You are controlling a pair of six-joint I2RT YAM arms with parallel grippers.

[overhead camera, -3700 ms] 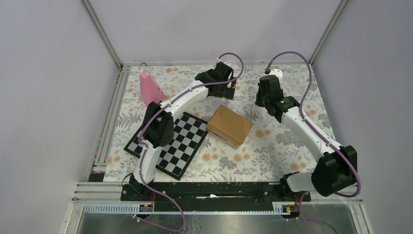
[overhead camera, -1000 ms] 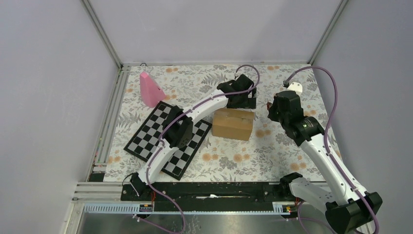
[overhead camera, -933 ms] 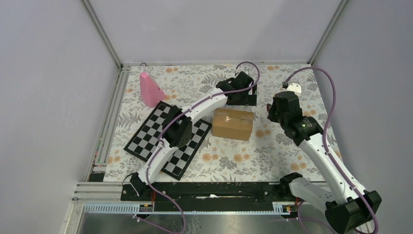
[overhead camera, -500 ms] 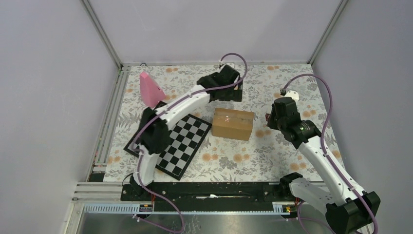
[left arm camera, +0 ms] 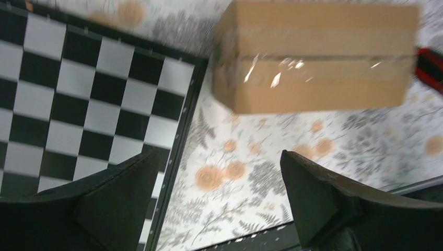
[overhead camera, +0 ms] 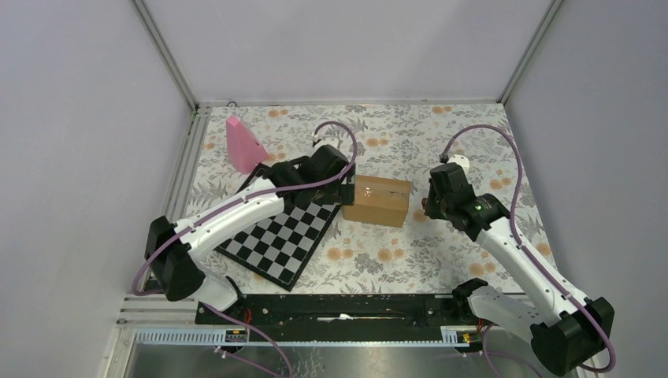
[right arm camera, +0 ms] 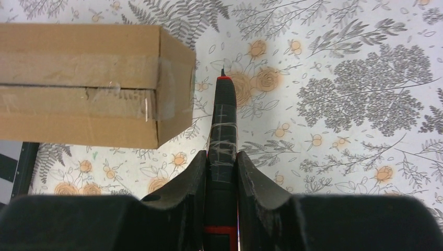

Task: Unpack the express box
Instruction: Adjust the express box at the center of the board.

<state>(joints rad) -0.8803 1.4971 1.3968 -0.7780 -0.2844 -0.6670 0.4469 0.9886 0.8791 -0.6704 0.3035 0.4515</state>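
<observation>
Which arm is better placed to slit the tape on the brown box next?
Right. The right pincer is shut on a black pointed tool whose tip sits beside the taped end of the express box. The left pincer is open and empty, near its other end.

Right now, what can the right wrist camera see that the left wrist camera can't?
Only the right wrist camera shows the right end effector shut on a black and red pointed tool, its tip near the taped end of the express box. Only the left wrist camera shows the squares of the chessboard, the open left end effector and a small green mark on the box. Both show the brown box with its shiny tape, resting on the flowery cloth.
</observation>
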